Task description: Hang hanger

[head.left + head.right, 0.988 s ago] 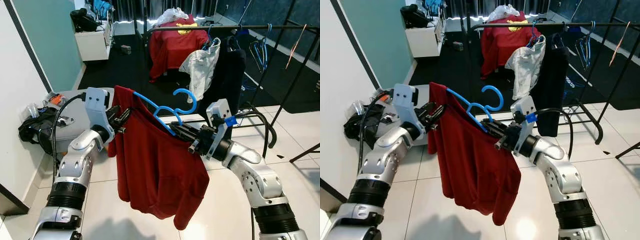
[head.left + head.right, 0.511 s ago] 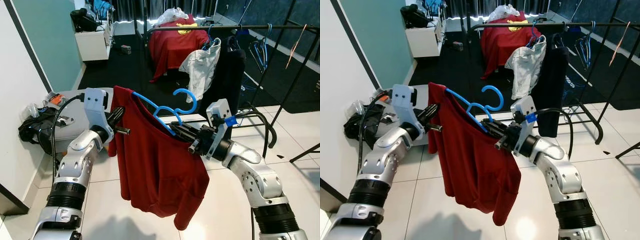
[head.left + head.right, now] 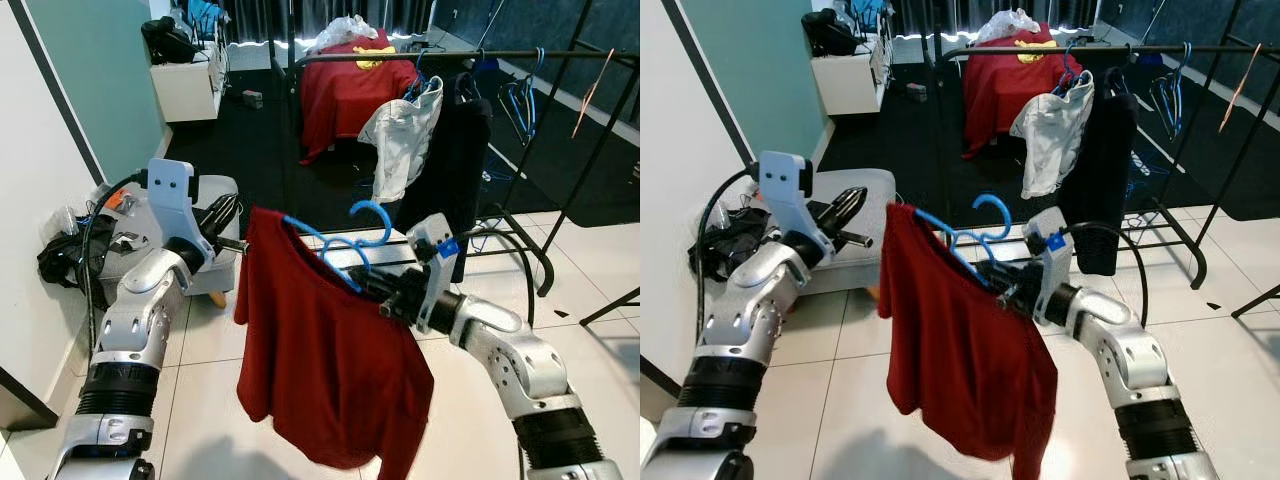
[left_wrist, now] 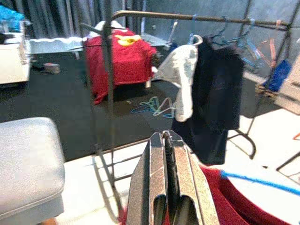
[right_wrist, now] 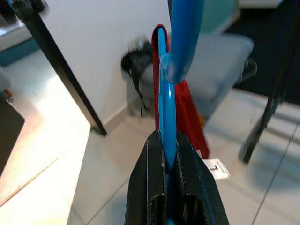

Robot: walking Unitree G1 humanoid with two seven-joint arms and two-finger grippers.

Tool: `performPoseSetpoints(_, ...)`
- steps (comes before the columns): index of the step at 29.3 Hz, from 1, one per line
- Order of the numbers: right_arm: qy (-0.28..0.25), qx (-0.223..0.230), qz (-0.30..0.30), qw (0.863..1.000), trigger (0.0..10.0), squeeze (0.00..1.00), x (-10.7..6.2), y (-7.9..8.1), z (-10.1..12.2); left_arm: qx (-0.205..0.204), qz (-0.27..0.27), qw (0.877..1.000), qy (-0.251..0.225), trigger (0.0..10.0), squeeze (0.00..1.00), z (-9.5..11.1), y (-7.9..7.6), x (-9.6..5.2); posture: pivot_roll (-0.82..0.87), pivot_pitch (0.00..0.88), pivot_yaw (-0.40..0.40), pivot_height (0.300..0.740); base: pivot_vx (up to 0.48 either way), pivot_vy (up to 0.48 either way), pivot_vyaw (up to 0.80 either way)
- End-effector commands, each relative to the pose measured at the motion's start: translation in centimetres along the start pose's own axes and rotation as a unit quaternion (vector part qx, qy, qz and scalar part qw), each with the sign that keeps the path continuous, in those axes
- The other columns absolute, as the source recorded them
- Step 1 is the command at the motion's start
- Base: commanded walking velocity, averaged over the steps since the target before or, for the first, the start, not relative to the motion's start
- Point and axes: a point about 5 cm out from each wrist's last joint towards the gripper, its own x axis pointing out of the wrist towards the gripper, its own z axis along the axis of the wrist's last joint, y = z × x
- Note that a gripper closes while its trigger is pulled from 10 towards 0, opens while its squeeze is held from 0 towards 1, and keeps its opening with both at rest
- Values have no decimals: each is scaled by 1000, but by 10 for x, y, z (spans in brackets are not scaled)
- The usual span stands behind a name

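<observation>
Hanger (image 3: 340, 250) pinched by right gripper (image 3: 378, 292) alone; left gripper (image 4: 167, 161) closed, empty. Shirt (image 3: 330, 370) weight could twist the hook off the rail (image 3: 460, 55).

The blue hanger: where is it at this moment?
The blue hanger sits mid-scene in the left eye view, clamped in the right gripper, carrying a red shirt, in front of the clothes rail.

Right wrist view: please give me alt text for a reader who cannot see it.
The right gripper has its two black fingers shut on the bar of a blue plastic hanger that carries a dark red garment. Behind are white floor tiles, a grey padded stool and a white wall.
</observation>
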Motion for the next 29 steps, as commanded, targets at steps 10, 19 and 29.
performPoseSetpoints(10, -26, -4, 19, 999, 10000, 0, 2, 6, 13, 43, -54, 995, 77, 5333, 4, -23, -8, -9, -83, 15, 46, 740, 0, 0, 0)
performPoseSetpoints(19, -73, -18, 78, 994, 10000, 0, 4, 21, 36, 80, -47, 990, 108, 10000, 1000, -46, -13, -13, -91, 0, 47, 740, 0, 0, 0)
performPoseSetpoints(29, -72, -25, 87, 993, 10000, 0, 3, 24, 37, 58, -35, 996, 59, 10000, 106, -29, -15, 0, -97, 0, 51, 740, 0, 0, 0)
